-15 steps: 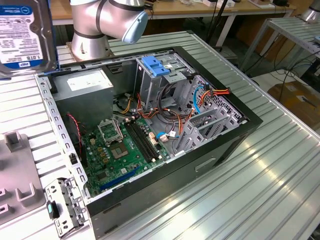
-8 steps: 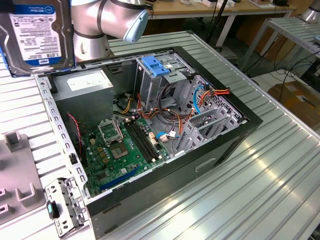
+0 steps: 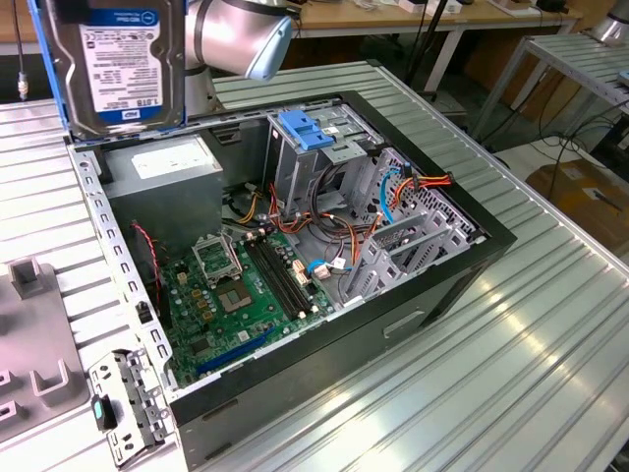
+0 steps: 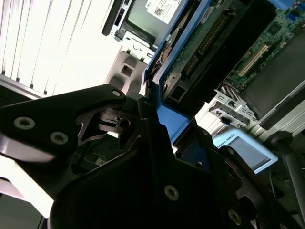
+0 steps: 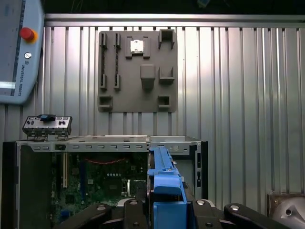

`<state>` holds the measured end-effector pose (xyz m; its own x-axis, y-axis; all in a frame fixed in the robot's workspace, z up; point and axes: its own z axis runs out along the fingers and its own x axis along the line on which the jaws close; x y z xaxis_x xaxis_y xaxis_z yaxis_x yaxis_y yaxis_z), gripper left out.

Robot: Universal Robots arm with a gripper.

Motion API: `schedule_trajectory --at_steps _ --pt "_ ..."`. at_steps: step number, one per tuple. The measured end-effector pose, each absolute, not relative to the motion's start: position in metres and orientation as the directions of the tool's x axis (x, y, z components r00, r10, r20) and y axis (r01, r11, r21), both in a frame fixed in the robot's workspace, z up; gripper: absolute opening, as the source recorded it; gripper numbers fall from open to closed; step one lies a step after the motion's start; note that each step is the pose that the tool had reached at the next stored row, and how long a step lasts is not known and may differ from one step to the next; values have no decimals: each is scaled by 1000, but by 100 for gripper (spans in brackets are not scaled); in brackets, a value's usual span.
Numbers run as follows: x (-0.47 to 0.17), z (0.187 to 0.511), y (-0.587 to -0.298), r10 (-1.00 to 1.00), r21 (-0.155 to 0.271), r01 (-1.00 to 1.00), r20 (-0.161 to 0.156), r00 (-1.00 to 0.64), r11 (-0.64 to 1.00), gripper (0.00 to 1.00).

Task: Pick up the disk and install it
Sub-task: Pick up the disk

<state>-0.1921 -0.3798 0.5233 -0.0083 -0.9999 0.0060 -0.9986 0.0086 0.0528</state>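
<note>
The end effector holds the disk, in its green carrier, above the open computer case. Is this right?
No, the carrier is blue, not green, as the first wrist view shows. The end effector holds the disk above the open computer case.

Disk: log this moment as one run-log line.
gripper: shut on disk | disk: upright, in the air over open computer case | install: not yet done

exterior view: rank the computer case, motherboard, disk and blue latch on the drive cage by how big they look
1. computer case
2. motherboard and disk: look alike; the disk is raised, likely nearer the camera, and cut off by the picture's edge, so unranked
3. blue latch
</note>
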Motion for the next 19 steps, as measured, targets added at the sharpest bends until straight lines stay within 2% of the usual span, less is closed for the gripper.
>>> schedule_trajectory --at_steps 8,19 --pt "-160 523 -381 -1000 56 -998 6 -8 9 37" --pt "-151 515 -395 -1000 47 -999 6 -8 9 37"
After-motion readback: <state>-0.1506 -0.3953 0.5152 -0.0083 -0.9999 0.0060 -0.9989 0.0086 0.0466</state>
